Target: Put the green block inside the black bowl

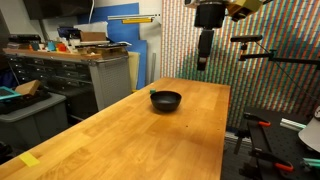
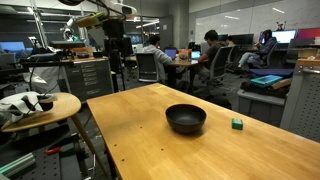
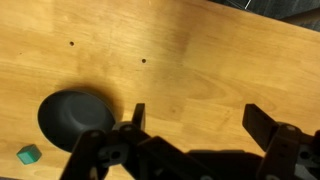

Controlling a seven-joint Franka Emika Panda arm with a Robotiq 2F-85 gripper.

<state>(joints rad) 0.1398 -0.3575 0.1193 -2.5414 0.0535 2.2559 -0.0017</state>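
Tabletop [image 2: 130, 140] — green block [image 2: 237, 124] outside black bowl [image 2: 186, 119]

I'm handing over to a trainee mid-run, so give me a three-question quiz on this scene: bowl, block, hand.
1. True or false: the green block already lies inside the black bowl.
2. The hand is: A) shut on the block, B) open and empty, C) shut on the bowl's rim.
3. Fill in: the block rests on the wooden ____, beside the bowl.
Key: 1 false; 2 B; 3 table.
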